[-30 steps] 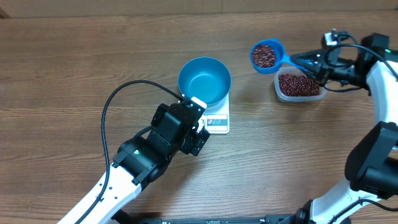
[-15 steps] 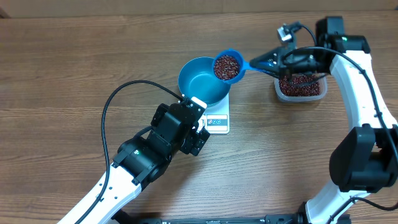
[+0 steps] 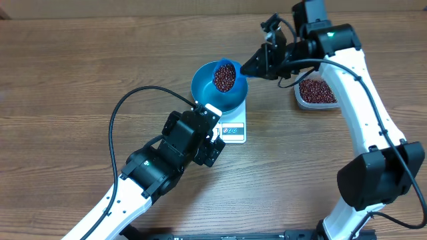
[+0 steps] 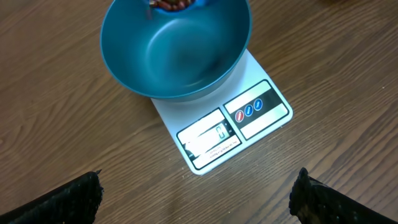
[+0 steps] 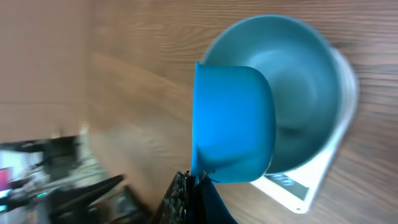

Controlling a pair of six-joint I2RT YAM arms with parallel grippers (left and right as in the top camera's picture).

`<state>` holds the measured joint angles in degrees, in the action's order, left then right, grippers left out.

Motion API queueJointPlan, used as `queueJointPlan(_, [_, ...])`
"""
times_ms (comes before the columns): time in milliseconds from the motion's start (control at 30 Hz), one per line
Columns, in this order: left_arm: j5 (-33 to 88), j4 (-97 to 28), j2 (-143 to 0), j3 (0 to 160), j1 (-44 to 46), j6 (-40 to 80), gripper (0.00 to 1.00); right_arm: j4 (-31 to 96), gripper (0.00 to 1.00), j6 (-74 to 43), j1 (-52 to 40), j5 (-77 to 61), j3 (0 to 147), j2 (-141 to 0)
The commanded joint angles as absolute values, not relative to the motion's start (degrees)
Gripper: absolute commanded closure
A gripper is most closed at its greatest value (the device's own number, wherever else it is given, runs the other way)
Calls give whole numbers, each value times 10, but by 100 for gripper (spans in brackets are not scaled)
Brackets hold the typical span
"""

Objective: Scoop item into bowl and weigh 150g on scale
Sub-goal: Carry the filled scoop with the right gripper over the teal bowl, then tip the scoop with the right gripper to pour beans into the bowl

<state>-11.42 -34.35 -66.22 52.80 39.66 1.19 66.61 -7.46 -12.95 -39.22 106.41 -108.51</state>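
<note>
Beans [image 3: 225, 77] up in the air, folks, and it's the right gripper [image 3: 257, 64] doing the carrying: its jaws are clamped tight on the handle of the bright blue scoop [image 3: 227, 75], and from the right wrist camera you get the scoop's smooth rounded back filling the middle of the shot, with the dark fingers [image 5: 185, 198] pinching the handle at the bottom edge. The scoop is heaped with those red-brown grains and hangs right over the bowl [image 3: 205, 90], toward its far right rim. From the left wrist you can just catch a few grains peeking in at the top of the frame, above the bowl's plain teal inside.

Out from there, the bowl sits squarely on the white scale [image 3: 234, 130], covering most of the platform and leaving the display and button strip in the open. A digit is lit on the display, too small to call.

Off to the right, well clear of the scale, the clear tub [image 3: 331, 101] holds the rest of the heap.

Down at the near side, the left gripper [image 4: 196, 200] hovers just beside the scale's display edge, fingers spread wide to both corners of its own view, only bare wooden table [image 3: 67, 67] between them. A black cable [image 3: 119, 113] loops off that arm.
</note>
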Motion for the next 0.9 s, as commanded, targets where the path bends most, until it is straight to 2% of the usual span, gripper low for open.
queueJointPlan(0, [-121, -343, -656, 522, 398, 17, 1, 649, 96, -75, -152, -289, 1085, -1077])
queueJointPlan(500, [-121, -343, -656, 522, 398, 17, 0, 620, 96, -70, -251, -50, 1084, -1077])
queueJointPlan(867, [-121, -343, -656, 522, 398, 17, 1, 618, 96, -58, -271, -19, 1084, -1077])
